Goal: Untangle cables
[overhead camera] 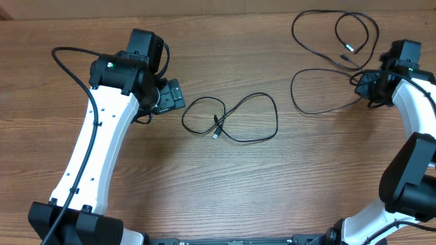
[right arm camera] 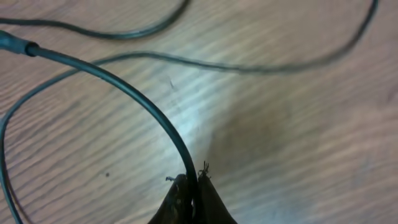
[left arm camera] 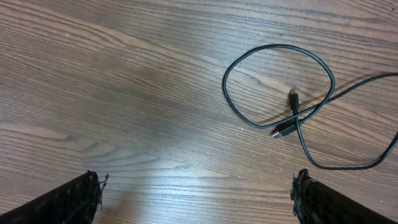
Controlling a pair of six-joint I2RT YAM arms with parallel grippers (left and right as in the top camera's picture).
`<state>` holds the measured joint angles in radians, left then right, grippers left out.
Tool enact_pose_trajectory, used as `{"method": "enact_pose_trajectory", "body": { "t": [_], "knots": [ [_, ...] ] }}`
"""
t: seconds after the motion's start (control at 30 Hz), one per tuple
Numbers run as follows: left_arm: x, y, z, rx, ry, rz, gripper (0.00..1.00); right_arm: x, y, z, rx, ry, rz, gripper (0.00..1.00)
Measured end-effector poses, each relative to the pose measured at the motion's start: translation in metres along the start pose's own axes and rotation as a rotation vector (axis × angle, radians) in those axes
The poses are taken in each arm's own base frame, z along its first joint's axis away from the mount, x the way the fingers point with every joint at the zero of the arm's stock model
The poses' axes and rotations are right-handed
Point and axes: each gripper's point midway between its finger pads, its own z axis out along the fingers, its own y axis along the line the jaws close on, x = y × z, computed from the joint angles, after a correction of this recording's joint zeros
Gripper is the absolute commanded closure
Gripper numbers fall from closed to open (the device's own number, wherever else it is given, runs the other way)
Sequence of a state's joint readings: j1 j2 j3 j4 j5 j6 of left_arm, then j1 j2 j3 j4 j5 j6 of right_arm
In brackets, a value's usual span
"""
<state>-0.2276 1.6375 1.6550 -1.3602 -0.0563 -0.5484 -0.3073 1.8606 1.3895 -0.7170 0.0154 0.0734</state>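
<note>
One thin black cable [overhead camera: 216, 128] lies in a figure-eight loop at the table's middle, both plug ends near its crossing. The left wrist view shows this cable [left arm camera: 293, 99] ahead and to the right. My left gripper [overhead camera: 176, 95] [left arm camera: 198, 199] hovers just left of it, open, with bare wood between its fingers [left arm camera: 74, 199]. More black cable [overhead camera: 349, 49] spreads in wide loops at the far right. My right gripper [overhead camera: 359, 80] [right arm camera: 194, 182] is shut on a strand of that cable [right arm camera: 124, 86], which arcs away up and to the left from the fingertips.
The wooden table [overhead camera: 306, 184] carries nothing else in view. The white left arm [overhead camera: 102, 136] reaches in from the lower left and the white right arm [overhead camera: 415, 109] from the lower right. A thick black wire [overhead camera: 68, 68] runs along the left arm.
</note>
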Motion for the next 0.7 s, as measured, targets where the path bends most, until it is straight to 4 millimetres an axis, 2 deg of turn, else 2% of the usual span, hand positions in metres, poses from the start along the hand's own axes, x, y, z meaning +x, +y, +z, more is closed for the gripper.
{"method": "enact_pose_trajectory", "body": {
  "t": [0.17,0.3,0.33,0.37,0.4,0.43,0.63,0.7],
  "knots": [
    [0.000,0.000,0.000,0.000,0.000,0.000,0.00,-0.012,0.003,0.000,-0.010,-0.051,-0.105,0.96],
    [0.000,0.000,0.000,0.000,0.000,0.000,0.01,-0.014,0.012,-0.001,-0.057,-0.061,-0.206,0.96],
    [0.000,0.000,0.000,0.000,0.000,0.000,0.00,-0.015,0.014,-0.001,-0.069,-0.066,-0.224,0.90],
    [0.000,0.000,0.000,0.000,0.000,0.000,0.01,-0.016,0.015,-0.001,-0.074,-0.070,-0.236,0.78],
    [0.000,0.000,0.000,0.000,0.000,0.000,0.00,-0.016,0.017,-0.001,-0.083,-0.073,-0.246,0.56],
    [0.000,0.000,0.000,0.000,0.000,0.000,0.00,-0.016,0.018,-0.001,-0.089,-0.075,-0.253,0.48],
    [0.000,0.000,0.000,0.000,0.001,0.000,0.01,-0.017,0.020,-0.001,-0.101,-0.079,-0.252,0.32],
    [0.000,0.000,0.000,-0.001,0.001,0.000,0.00,-0.017,0.021,-0.002,-0.107,-0.078,-0.231,0.32]
  ]
}}
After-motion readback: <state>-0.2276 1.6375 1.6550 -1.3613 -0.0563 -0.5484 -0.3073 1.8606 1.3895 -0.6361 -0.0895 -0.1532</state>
